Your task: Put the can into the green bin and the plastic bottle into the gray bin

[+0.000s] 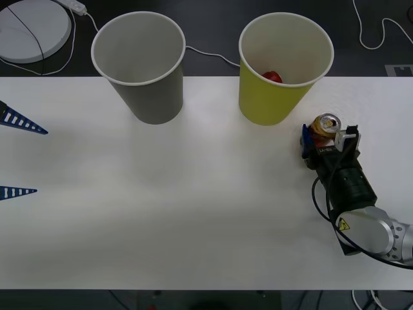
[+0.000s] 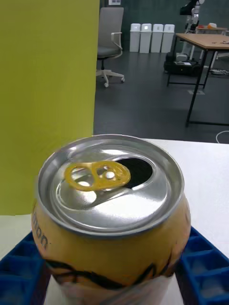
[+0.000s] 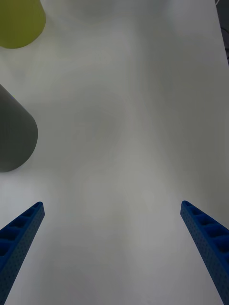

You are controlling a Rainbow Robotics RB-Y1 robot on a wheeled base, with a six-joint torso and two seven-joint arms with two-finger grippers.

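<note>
**A:** Front view status? Where's the can?

**B:** Front view: can [image 1: 327,124] is on the white table [image 1: 193,206], right side, just in front of the green bin [image 1: 284,68] and slightly to its right. Upright, silver top up. Right hand [image 1: 326,137] is around it, a blue finger [image 1: 307,143] visible on the can's left side.

**A:** Actually pinched, or just straddling?

**B:** Right wrist view: can [image 2: 112,214] sits between the two blue fingers [image 2: 19,271], both still closing on it. Reads as straddling the can. Yellow pull-tab, mouth already open. Can't tell if it's off the table or resting on it.

**A:** Bins?

**B:** Both upright at the far table edge, well apart. Gray bin [image 1: 141,64] on the left, green one on the right. Green bin [image 2: 47,95] looms close behind the can in the right wrist view. Small red object [image 1: 272,76] lying inside the green bin.

**A:** Left arm?

**B:** Left hand [image 1: 16,155] at the left edge of the front view, over the table, fingers spread wide, holding nothing. Left wrist view: its fingers [image 3: 21,238] are far apart over bare table [image 3: 129,143], gray bin [image 3: 14,133] and a bit of the green bin [image 3: 19,24] at one side.

**A:** Anything else?

**B:** Round white disc [image 1: 29,29] with a cable behind the table, beyond the gray bin.
</note>
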